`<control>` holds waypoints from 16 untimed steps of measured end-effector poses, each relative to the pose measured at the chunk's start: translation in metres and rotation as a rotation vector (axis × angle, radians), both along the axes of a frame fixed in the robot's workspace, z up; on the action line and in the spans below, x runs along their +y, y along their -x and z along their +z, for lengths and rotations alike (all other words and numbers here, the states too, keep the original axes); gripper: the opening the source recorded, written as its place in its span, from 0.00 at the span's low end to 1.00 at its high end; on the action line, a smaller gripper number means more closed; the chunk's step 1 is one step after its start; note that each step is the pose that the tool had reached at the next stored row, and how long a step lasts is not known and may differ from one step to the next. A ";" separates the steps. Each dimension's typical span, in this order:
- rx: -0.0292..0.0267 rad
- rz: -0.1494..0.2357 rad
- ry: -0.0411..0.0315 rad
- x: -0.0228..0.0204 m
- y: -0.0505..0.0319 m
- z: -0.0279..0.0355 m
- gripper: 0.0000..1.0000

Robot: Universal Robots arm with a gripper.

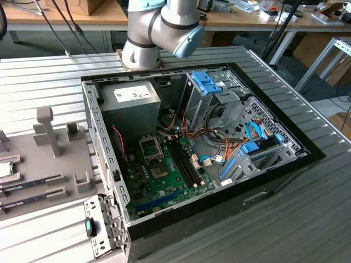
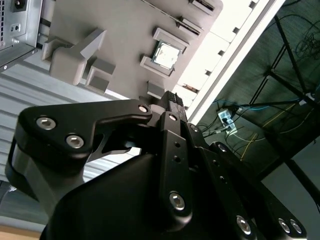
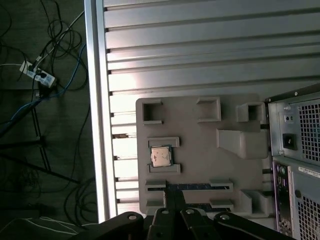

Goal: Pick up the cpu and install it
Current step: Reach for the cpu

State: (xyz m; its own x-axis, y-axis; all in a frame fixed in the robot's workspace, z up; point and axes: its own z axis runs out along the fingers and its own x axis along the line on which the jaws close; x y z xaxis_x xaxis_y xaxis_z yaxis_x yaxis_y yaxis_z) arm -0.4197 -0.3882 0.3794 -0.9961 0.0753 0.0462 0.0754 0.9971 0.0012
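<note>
Both wrist views overhead, sharing grey tray point(image 3: 200, 160)

In the exterior view, the picture's left edge cuts off part of the cpu point(image 1: 4, 169) and part of its grey tray point(image 1: 27, 148). In the first wrist view, my end effector point(image 3: 175, 202), itself cropped, covers part of what seems a memory stick point(image 3: 200, 187).

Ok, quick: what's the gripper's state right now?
Gripper: closed. The cpu is not in it; it lies on the grey tray.
</note>
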 end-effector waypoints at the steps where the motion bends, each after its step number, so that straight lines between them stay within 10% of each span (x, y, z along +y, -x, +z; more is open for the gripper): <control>1: 0.0001 0.000 0.0000 0.0011 0.0000 -0.0001 0.11; 16: 0.0000 0.000 0.0001 0.0227 0.0000 -0.0049 0.11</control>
State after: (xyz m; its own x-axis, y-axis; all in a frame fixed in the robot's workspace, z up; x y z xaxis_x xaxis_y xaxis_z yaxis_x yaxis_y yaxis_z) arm -0.4197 -0.3655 0.3745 -0.9961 0.0753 0.0463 0.0754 0.9972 0.0011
